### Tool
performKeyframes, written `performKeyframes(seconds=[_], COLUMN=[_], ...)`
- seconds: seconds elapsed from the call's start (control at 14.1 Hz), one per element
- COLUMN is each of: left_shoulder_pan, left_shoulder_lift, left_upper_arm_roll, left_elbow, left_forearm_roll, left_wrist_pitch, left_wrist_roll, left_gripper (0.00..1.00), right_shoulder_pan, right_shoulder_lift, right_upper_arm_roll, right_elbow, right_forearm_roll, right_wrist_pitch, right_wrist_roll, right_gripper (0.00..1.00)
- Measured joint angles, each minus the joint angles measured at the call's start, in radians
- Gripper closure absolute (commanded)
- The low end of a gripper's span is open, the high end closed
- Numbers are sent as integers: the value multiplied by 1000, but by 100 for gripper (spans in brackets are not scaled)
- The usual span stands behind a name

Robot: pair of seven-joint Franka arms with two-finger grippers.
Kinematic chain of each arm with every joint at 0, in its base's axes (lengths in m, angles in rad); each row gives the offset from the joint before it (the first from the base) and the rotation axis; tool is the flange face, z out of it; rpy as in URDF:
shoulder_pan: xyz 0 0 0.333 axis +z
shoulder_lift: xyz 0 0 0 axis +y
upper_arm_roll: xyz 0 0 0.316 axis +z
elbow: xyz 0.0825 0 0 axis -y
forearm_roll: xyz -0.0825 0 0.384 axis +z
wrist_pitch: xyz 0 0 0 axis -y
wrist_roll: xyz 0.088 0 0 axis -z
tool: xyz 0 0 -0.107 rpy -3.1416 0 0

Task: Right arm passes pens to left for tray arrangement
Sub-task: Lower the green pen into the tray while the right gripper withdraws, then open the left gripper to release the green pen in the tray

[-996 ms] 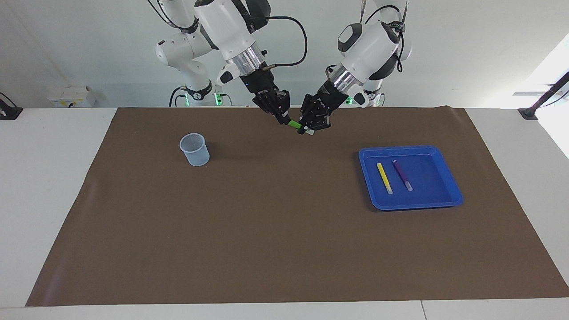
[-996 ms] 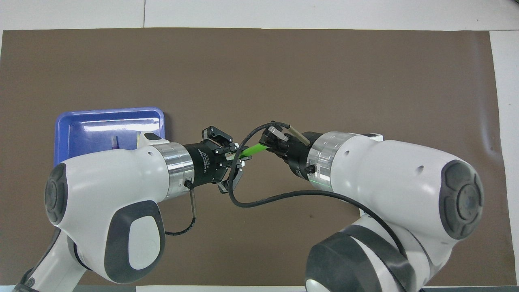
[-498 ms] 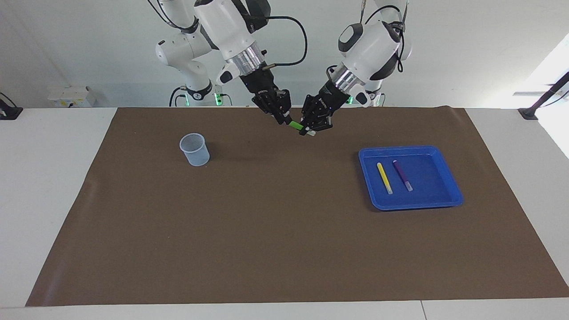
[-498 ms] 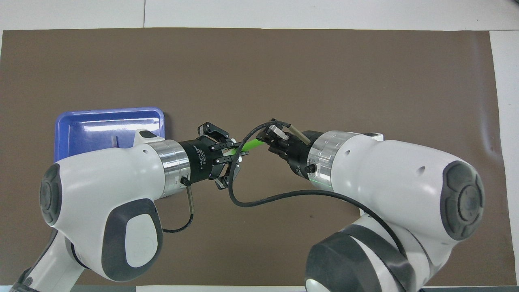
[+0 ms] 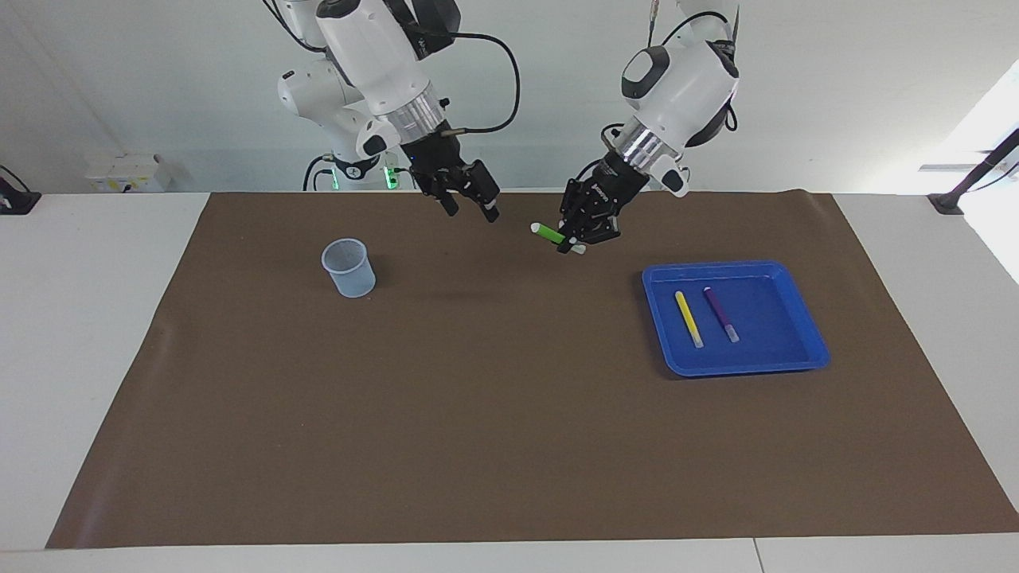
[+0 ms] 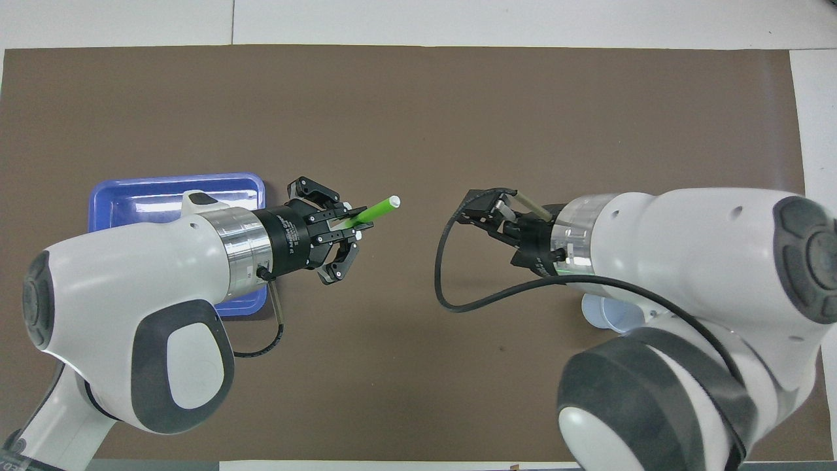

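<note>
Two hands hang over the brown mat (image 5: 493, 414) near your robots' end of the counter (image 5: 87, 334), apart from each other. Your left hand (image 5: 575, 243) is clamped on the green pen (image 5: 549, 232), gripping it near one end so the pen sticks out sideways toward the right hand, its pale tip free in the air. Your right hand (image 5: 471, 208) is empty, its fingers spread apart, and it is clear of the pen. In the overhead view the left hand (image 6: 356, 226) holds the green pen (image 6: 374, 211) pointing at the right hand (image 6: 472, 208) with bare mat between them.

Farther out from the left hand, toward the left arm's end of the counter, you have the blue tray (image 5: 804, 318) flat on the mat. Inside it the yellow pen (image 5: 689, 317) and the purple pen (image 5: 720, 313) lie side by side, not touching. Farther out from the right hand, toward the right arm's end, a small clear cup (image 5: 348, 268) stands upright on the mat.
</note>
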Motion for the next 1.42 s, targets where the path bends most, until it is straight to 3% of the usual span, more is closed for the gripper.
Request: performKeyframes(seconds=[0.36, 0.57, 1.0, 1.21, 1.42], left_shoulder_pan=[224, 351, 489, 539, 556], left_shoulder_lift=[2, 40, 215, 310, 391], left_upper_arm_roll=[7, 10, 11, 11, 9], left_elbow=[0, -3, 0, 57, 100], left_forearm_roll=[21, 174, 549, 746, 901], left_wrist_pitch=[-255, -346, -331, -311, -298], left_wrist_roll=[546, 853, 1449, 1637, 1705], left_gripper=[100, 100, 100, 100, 100], right_shoulder_pan=[-181, -270, -404, -453, -483], right_shoulder_lift=[0, 1, 1, 1, 4], right_upper_arm_roll=[-8, -8, 0, -8, -4], right_elbow=[63, 91, 48, 23, 28], right_forearm_roll=[-176, -275, -366, -366, -366], right_wrist_pitch=[-280, -364, -402, -370, -367], right_wrist_roll=[-415, -630, -834, -845, -845], right_gripper=[0, 0, 0, 0, 0])
